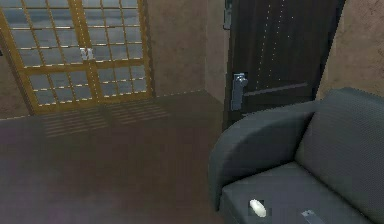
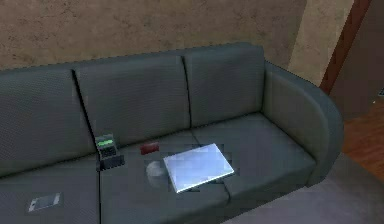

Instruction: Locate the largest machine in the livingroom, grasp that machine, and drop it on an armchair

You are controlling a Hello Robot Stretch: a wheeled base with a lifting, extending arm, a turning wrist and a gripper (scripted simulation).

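On the sofa (image 2: 296, 112), flat pale laptop (image 2: 198, 166)

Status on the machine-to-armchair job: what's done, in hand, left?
Done: the search looks finished; a pale flat slab, likely a laptop, lies on the grey sofa seat, bigger than the small box beside it. In hand: the grasp, not yet made; the laptop rests on the cushion. Left: grasp it, find an armchair, drop it there.

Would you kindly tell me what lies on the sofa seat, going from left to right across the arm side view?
Flat grey gadget → dark box with a green top → small red thing → flat white laptop.
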